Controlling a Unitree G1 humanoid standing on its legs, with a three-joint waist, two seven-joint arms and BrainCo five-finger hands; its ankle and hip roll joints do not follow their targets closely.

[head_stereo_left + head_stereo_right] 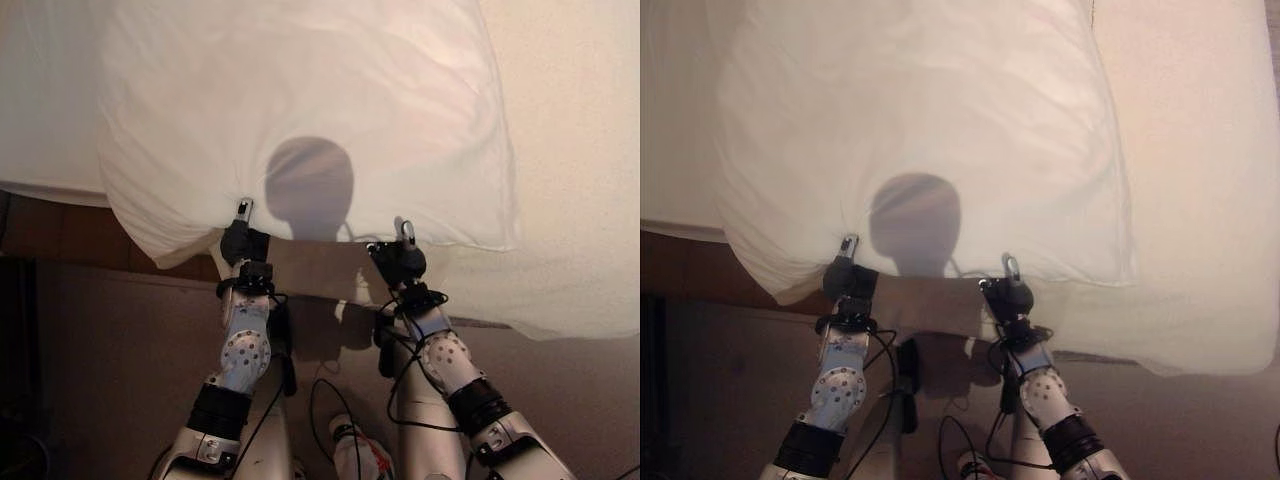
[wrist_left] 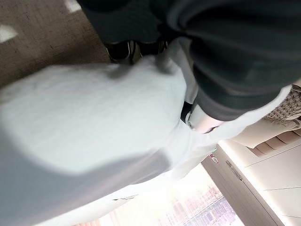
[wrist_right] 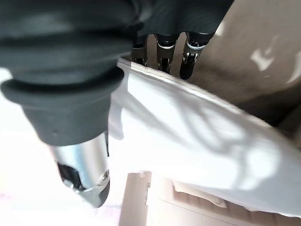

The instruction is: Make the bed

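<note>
The bed (image 1: 570, 120) lies pale and broad, and the big white pillow (image 1: 300, 110) sits across its near edge, its lower hem hanging just past that edge. The left hand (image 1: 243, 238) pinches the hem near the pillow's left corner, thumb on top and fingers curled beneath. The right hand (image 1: 402, 254) is still open at the same hem further right.

1. Left hand (image 1: 243, 238) fingers mostly tucked under the pillow (image 1: 300, 110) edge; grip closed.
2. Right hand (image 1: 402, 255) fingers open at the pillow edge.
3. Pillow top cut off by frame edge.
4. Bed (image 1: 580, 150) cropped at right.
</note>
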